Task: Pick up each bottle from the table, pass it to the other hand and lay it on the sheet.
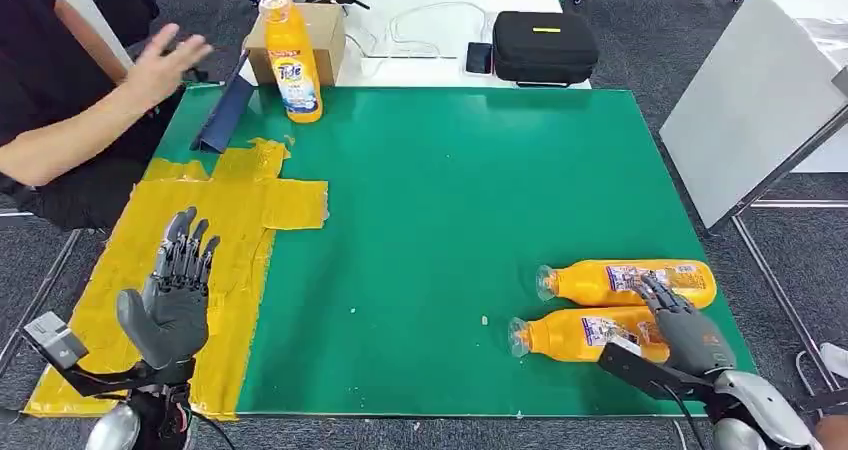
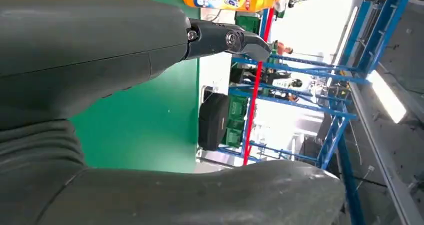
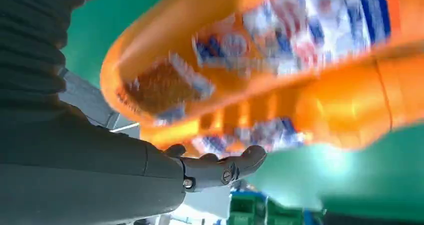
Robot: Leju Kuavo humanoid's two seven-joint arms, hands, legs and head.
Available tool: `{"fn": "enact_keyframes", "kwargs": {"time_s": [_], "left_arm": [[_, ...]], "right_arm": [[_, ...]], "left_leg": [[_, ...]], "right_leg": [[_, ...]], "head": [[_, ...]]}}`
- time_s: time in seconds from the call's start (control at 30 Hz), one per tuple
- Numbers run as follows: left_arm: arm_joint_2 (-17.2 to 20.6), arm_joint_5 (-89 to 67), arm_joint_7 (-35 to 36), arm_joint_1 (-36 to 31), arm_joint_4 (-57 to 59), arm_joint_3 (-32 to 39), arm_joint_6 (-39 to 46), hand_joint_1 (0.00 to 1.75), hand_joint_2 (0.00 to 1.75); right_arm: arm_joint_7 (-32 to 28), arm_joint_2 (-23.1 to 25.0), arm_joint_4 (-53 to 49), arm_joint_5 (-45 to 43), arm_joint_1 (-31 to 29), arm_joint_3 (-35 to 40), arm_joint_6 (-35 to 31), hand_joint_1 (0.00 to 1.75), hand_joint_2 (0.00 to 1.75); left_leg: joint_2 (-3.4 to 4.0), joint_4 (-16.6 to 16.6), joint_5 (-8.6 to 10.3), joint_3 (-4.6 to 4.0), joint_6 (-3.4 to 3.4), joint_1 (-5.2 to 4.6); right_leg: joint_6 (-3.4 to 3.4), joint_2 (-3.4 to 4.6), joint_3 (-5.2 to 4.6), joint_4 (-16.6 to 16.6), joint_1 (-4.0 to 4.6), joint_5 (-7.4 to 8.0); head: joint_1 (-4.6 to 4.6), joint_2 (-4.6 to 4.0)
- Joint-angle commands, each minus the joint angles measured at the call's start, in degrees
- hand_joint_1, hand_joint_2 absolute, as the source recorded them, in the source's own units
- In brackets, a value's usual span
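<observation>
1. Head view: two orange bottles lie side by side on the green table, near bottle (image 1: pixel 585 333) and far bottle (image 1: pixel 628 282), caps toward the yellow sheet (image 1: pixel 215 205). A third bottle (image 1: pixel 292 58) stands upright at the far edge.
2. Right hand (image 1: pixel 680 325) rests over both lying bottles; its fingers (image 1: pixel 655 292) are open, not closed on either.
3. Left hand (image 1: pixel 172 300) hovers above the sheet, fingers spread, holding nothing.
4. Bottles look like smooth, stiff plastic with glossy labels, full, so likely heavy and slippery; grip mid-body.
</observation>
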Motion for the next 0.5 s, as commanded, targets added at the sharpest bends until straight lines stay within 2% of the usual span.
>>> {"fn": "enact_keyframes", "kwargs": {"time_s": [0.03,0.1,0.13,0.17,0.2,0.3,0.33,0.5], "left_arm": [[1.0,0.4,0.8,-3.0,4.3,0.3,0.4,0.00,0.00],[1.2,0.6,1.0,-3.4,4.6,-0.1,0.8,0.00,0.00],[1.2,0.7,0.9,-3.5,4.8,-0.1,1.0,0.00,0.00],[1.4,0.8,0.9,-3.8,4.9,-0.3,1.1,0.00,0.00],[1.4,1.0,0.9,-3.9,5.1,-0.4,1.1,0.00,0.00],[1.4,1.0,1.0,-4.0,5.2,-0.4,1.1,0.00,0.00],[1.4,1.0,1.0,-4.1,5.3,-0.5,1.1,0.00,0.00],[1.4,1.0,1.0,-4.4,5.6,-0.7,1.2,0.00,0.00]], "right_arm": [[0.7,-2.8,9.4,0.3,-2.0,12.4,2.1,0.00,1.75],[0.8,-3.0,11.3,0.1,-2.0,15.1,2.0,0.03,1.75],[1.1,-3.0,12.1,0.0,-2.1,16.3,2.0,0.91,1.75],[1.3,-3.0,13.5,0.0,-2.3,18.0,2.0,1.29,1.75],[1.5,-2.9,14.8,-0.1,-2.5,19.1,1.9,1.33,1.75],[1.7,-2.7,15.3,0.0,-2.5,19.4,1.6,1.33,1.75],[1.7,-2.6,15.7,0.0,-2.5,19.6,1.6,1.43,1.75],[1.6,-2.5,16.6,0.0,-2.6,20.3,1.5,1.43,1.75]], "left_leg": [[-0.05,0.0,-0.09,0.28,-0.24,0.15],[-0.02,-0.1,-0.03,0.18,-0.12,0.10],[-0.05,-0.1,-0.08,0.30,-0.23,0.18],[-0.06,-0.1,-0.03,0.22,-0.15,0.12],[-0.10,-0.1,-0.07,0.33,-0.24,0.20],[-0.12,-0.1,-0.09,0.43,-0.21,0.20],[-0.03,-0.1,-0.14,0.44,-0.23,0.17],[-0.09,-0.1,-0.16,0.64,-0.27,0.25]], "right_leg": [[-0.15,0.12,0.32,-0.1,0.12,-0.01],[-0.08,0.06,0.21,-0.1,0.08,0.02],[-0.14,0.09,0.38,-0.2,0.16,0.00],[-0.09,0.02,0.26,-0.2,0.11,0.01],[-0.16,0.04,0.39,-0.2,0.17,-0.01],[-0.15,-0.03,-0.08,-0.2,0.17,-0.03],[-0.13,0.06,-0.15,-0.2,0.14,-0.03],[-0.14,0.00,0.05,-0.2,0.18,-0.07]], "head": [[0.00,0.00],[0.00,0.00],[0.02,0.00],[0.00,0.00],[0.00,0.00],[0.02,0.00],[0.00,0.00],[0.04,0.00]]}}
